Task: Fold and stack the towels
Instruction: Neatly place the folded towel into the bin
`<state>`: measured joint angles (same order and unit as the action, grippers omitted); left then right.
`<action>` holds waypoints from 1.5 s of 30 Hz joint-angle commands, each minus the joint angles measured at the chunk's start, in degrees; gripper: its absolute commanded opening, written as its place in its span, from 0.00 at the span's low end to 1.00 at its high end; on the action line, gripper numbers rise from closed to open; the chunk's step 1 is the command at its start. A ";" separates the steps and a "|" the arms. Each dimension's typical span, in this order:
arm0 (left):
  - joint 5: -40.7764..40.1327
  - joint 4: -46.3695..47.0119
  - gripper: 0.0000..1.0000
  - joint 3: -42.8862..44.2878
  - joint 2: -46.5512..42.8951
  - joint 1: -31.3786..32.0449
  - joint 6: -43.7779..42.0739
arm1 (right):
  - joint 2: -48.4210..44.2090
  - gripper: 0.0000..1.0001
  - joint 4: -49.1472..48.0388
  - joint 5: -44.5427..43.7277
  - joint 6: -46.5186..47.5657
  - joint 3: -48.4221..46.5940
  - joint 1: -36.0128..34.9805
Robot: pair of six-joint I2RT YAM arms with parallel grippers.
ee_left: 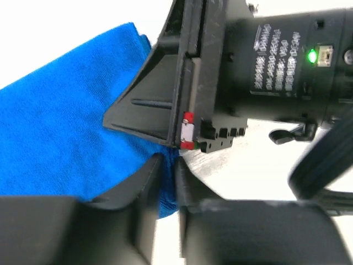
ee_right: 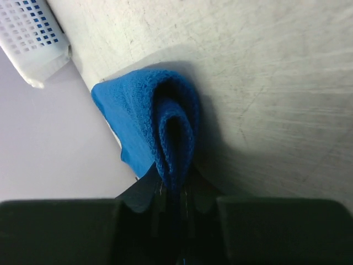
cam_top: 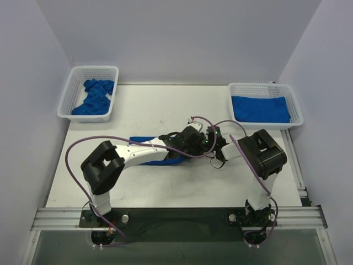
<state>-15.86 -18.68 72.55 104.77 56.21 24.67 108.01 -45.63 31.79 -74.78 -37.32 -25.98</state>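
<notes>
Top external view showed one blue towel (cam_top: 143, 139) lying on the table (cam_top: 165, 105) near its centre. The towel was partly hidden under both arms, which met over its right end.

Right gripper (ee_right: 175, 186): the jaws were closed on a doubled-over fold of the towel, and the fold bulged out beyond the fingertips.

Left gripper (ee_left: 168, 165): the jaws stood a narrow slit apart with the towel's edge in the gap. Whether they gripped it could not be told. The two grippers were just beside each other.

Left basket (cam_top: 94, 69), at the far left corner, held crumpled towels (cam_top: 96, 96). Right basket (cam_top: 265, 86), at the far right, held a flat folded towel (cam_top: 259, 109).
</notes>
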 commanded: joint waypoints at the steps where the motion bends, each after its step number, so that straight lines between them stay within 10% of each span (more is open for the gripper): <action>1: 1.00 3.91 0.33 -0.39 -3.52 0.40 1.35 | -0.60 0.00 10.72 -3.84 5.51 -1.61 -0.39; 10: -0.84 4.97 0.89 -8.29 -14.41 -3.02 2.67 | -5.52 0.00 31.10 -5.95 24.99 -11.53 3.29; 14: -1.19 3.48 0.98 -13.99 -25.72 -7.84 3.02 | -7.63 0.00 45.32 -7.18 34.93 -18.83 5.66; 26: -5.85 -2.94 0.97 -33.53 -50.71 -23.60 -3.40 | -7.29 0.00 72.34 -10.96 58.95 -50.44 16.74; 45: -4.36 -0.31 0.98 -34.41 -46.76 -23.95 -3.31 | 2.82 0.00 76.83 -20.19 77.42 -71.57 32.12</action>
<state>-20.36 -21.34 37.58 57.56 32.51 21.85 109.84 30.26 14.76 -0.25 -105.41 3.40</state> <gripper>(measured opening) 0.975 0.103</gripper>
